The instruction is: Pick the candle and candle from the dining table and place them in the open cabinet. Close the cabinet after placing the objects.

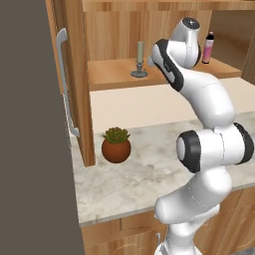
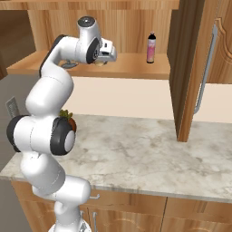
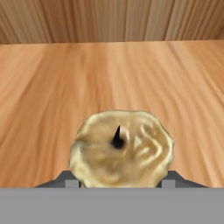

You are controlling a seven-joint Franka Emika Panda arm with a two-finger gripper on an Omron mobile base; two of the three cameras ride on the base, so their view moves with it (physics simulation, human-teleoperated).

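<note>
On the counter (image 1: 149, 174), at about eight o'clock in the left base view, a small potted plant (image 1: 116, 145) sits just beside the foot of the open cabinet door (image 1: 74, 74) with its long silver handle (image 1: 64, 82). Above it, on the wooden shelf (image 1: 114, 74) of the cabinet, the taper candle (image 1: 140, 60) stands upright on its dark dish, at about twelve o'clock. Next to the right, the arm reaches in over the shelf, its hand close beside the taper. At about two o'clock a pink bottle (image 1: 208, 48) stands on the same shelf, well apart from the hand. In the right base view the other door (image 2: 199, 68) hangs open at three o'clock.

The stubby candle (image 3: 121, 148) sits between the fingers (image 3: 168, 179), at six o'clock in the hand view, wick toward the camera, bare shelf boards stretching beyond it. The gripper (image 3: 119, 181) pinches it from both sides, the fingers showing on either side of the wax. In the right base view a tan edge of it shows under the hand, over the shelf.
</note>
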